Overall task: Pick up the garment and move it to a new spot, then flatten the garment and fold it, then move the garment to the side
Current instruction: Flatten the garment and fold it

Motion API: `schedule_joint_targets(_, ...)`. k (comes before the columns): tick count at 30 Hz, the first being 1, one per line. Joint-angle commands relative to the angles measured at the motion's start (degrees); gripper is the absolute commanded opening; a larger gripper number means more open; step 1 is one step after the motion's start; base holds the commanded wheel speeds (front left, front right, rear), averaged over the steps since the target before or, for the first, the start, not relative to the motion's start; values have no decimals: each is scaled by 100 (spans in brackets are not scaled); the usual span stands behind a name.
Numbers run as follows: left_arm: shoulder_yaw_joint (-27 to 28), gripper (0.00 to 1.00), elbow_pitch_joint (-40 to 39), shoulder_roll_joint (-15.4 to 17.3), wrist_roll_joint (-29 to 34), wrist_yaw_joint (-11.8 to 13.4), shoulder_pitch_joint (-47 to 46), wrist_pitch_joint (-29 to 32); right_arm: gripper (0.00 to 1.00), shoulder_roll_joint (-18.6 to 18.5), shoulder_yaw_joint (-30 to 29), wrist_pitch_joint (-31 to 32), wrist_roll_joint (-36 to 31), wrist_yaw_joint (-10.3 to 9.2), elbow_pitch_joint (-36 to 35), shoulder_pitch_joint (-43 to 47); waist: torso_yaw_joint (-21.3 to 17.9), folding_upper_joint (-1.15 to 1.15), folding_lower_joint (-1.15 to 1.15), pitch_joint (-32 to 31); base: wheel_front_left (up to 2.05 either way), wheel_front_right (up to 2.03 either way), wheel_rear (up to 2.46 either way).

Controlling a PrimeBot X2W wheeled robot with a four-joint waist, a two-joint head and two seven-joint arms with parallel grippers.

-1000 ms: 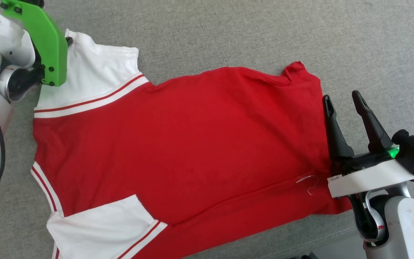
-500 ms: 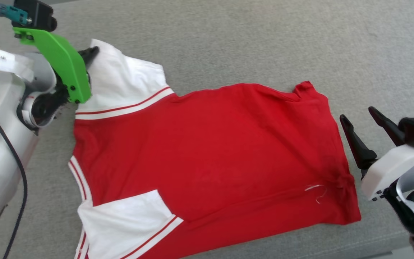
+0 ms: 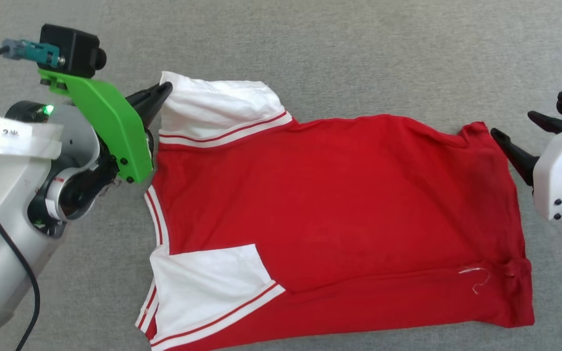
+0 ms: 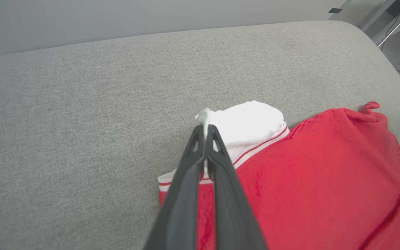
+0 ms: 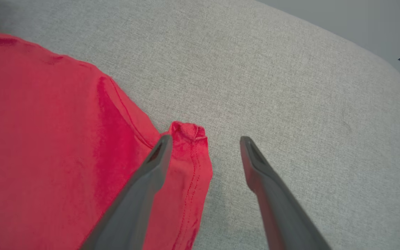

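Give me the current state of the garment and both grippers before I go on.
garment: spread mostly flat on the grey cushion, partly folded.
left gripper: shut on the garment's white sleeve edge.
right gripper: open, by the red hem corner, gripping nothing.

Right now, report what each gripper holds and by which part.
The left gripper is shut on the garment, pinching the outer edge of its white sleeve. The right gripper is open and holds nothing, poised beside a red corner.
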Motion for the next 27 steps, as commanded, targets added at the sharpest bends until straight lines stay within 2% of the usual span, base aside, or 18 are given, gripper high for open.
schedule_joint_targets(1,5,0,-134,78,44,79,126,0,100,-39,94,44,81,-5,98,-151,144,0,0,133,0,0,0)
schedule_joint_targets(10,-85,0,-720,205,280,399,310,-34,100,-326,835,118,304,-5,699,-724,288,0,0,296,0,0,0)
schedule_joint_targets(26,-95,0,-803,111,329,321,235,-164,100,-524,1849,-105,565,-5,1219,-1161,461,0,0,611,0,0,0)
schedule_joint_targets(27,-91,0,-780,105,326,314,230,-176,61,-535,1919,-110,604,-5,1248,-1175,469,0,0,622,0,0,0)
